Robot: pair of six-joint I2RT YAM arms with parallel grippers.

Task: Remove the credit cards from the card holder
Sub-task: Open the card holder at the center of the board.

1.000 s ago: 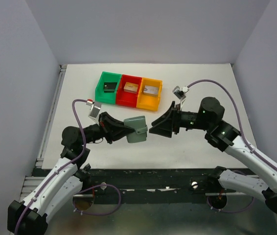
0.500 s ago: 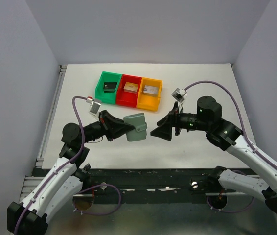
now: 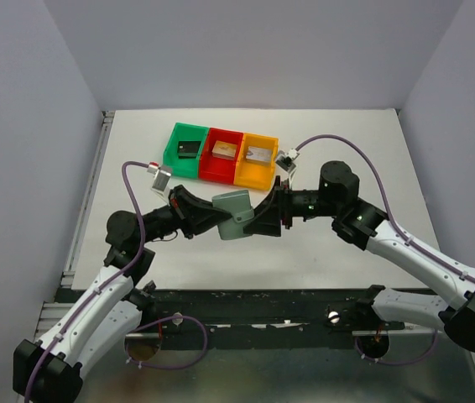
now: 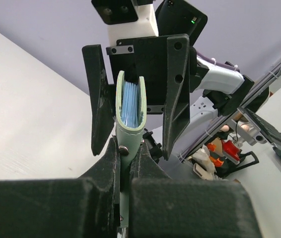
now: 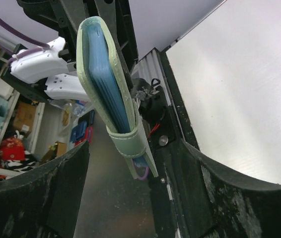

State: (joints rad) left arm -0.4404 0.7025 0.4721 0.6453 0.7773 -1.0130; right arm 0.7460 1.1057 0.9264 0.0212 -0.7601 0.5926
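Card holder held up between both arms
Left gripper [image 3: 211, 220] is clamped on the holder [image 3: 233, 211], above table centre. Right gripper [image 3: 258, 225], jaws wide apart, straddles it from 3 o'clock. Bins [image 3: 221, 154] at 12.

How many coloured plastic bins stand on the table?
3, in one row far back on the table: green bin left, red bin middle, orange bin right. None looks hidden.

Left hand [image 3: 215, 221] clamped tight, right hand [image 3: 260, 223] spread wide; arms facing
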